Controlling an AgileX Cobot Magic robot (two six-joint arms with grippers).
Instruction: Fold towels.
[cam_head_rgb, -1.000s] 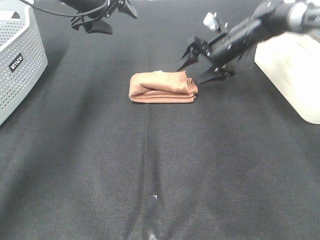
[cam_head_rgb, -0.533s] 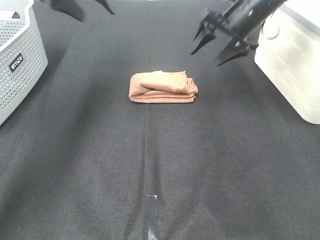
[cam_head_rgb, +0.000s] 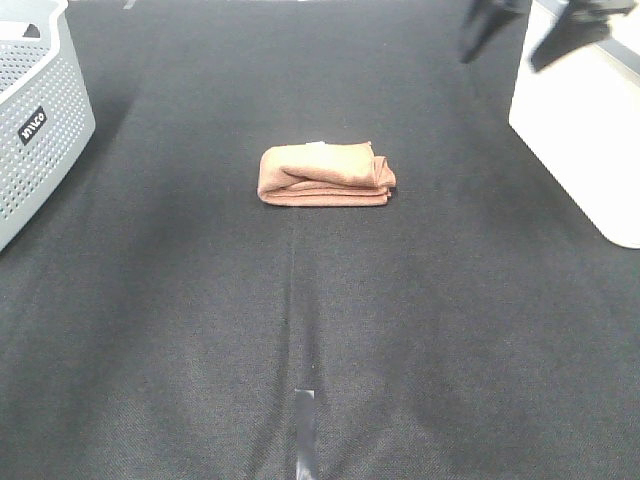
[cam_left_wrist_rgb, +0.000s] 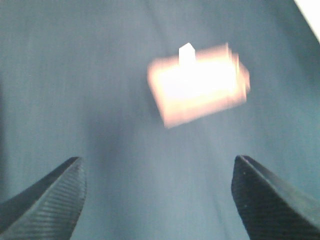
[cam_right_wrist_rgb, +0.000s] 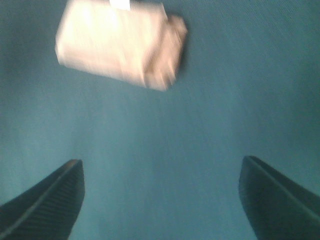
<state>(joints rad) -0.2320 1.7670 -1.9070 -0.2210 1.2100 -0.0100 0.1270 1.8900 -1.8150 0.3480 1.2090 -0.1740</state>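
The towel (cam_head_rgb: 325, 175) is a reddish-brown cloth folded into a small thick rectangle, lying on the black table surface a little beyond its middle, with a white tag at its far edge. It appears blurred and washed out in the left wrist view (cam_left_wrist_rgb: 197, 82) and in the right wrist view (cam_right_wrist_rgb: 120, 42). My left gripper (cam_left_wrist_rgb: 157, 167) is open and empty, well away from the towel and outside the exterior view. My right gripper (cam_head_rgb: 525, 30) is open and empty at the far right, high above the table; its wrist view (cam_right_wrist_rgb: 161, 165) shows the towel far off.
A grey perforated basket (cam_head_rgb: 40, 110) stands at the left edge. A white box (cam_head_rgb: 580, 130) stands at the right edge, under the right gripper. A short strip of tape (cam_head_rgb: 305, 430) marks the near middle of the black table (cam_head_rgb: 180, 330).
Both arms have drawn up and back from the towel. The left gripper has left the exterior view; the right has risen to the top right. The towel has not moved.
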